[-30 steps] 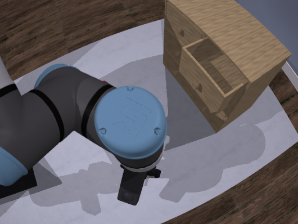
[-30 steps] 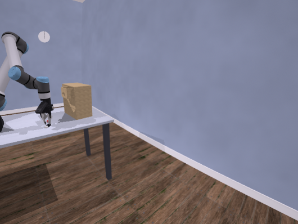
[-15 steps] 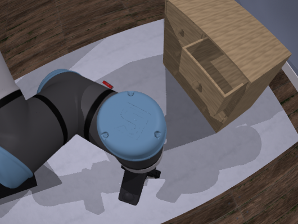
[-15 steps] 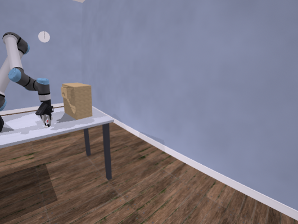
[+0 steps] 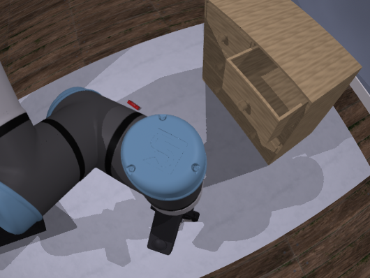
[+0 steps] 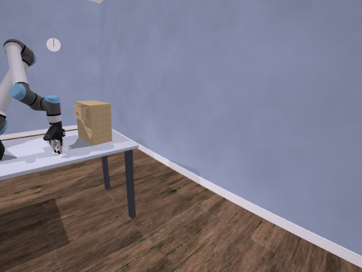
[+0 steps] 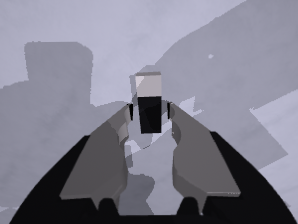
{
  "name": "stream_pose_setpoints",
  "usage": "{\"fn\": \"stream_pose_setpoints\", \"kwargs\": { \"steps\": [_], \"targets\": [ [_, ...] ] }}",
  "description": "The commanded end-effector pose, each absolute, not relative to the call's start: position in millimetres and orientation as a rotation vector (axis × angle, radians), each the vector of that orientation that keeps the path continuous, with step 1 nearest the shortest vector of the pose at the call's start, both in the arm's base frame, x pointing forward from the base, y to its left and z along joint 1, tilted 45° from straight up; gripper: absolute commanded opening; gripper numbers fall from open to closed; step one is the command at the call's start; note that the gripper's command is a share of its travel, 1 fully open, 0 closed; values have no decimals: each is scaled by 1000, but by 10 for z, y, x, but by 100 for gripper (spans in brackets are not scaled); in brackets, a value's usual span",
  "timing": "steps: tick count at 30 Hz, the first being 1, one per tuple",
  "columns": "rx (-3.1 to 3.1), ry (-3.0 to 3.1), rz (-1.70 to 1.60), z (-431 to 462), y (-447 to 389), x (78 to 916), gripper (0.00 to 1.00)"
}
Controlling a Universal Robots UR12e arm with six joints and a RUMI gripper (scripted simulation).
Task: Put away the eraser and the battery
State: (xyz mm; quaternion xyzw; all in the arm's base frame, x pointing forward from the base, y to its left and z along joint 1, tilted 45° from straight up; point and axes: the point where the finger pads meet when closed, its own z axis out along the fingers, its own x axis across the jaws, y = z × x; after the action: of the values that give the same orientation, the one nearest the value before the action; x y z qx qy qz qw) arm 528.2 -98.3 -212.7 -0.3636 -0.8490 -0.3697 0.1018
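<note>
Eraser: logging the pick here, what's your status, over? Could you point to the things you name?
Gripper (image 5: 181, 225) (image 6: 57, 152) (image 7: 150, 104) open, eraser (image 7: 149, 104) between fingertips, gap each side. Top-right drawer (image 5: 234, 89) (image 6: 78, 112) open. No obstruction seen.

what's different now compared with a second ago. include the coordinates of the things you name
The gripper (image 6: 57, 152) (image 7: 150, 104) has moved slightly down towards the table; nothing has been visibly gripped or released. In the top view, more of the red item (image 5: 132, 104) shows beside the arm (image 5: 94, 122) (image 6: 34, 99). The chest (image 5: 300, 42) (image 6: 102, 119) and its open drawer (image 5: 237, 89) (image 6: 78, 112) look unchanged.
</note>
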Motion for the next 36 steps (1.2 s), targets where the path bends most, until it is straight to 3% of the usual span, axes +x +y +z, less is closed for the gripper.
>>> {"fn": "stream_pose_setpoints", "kwargs": {
  "steps": [1,24,25,36],
  "targets": [
    [-1074,-2508,-1092,-2126,-990,5286,23],
    [-1074,-2508,-1092,-2126,-990,5286,23],
    [-1074,-2508,-1092,-2126,-990,5286,11],
    [-1074,-2508,-1092,-2126,-990,5286,11]
  ]
}}
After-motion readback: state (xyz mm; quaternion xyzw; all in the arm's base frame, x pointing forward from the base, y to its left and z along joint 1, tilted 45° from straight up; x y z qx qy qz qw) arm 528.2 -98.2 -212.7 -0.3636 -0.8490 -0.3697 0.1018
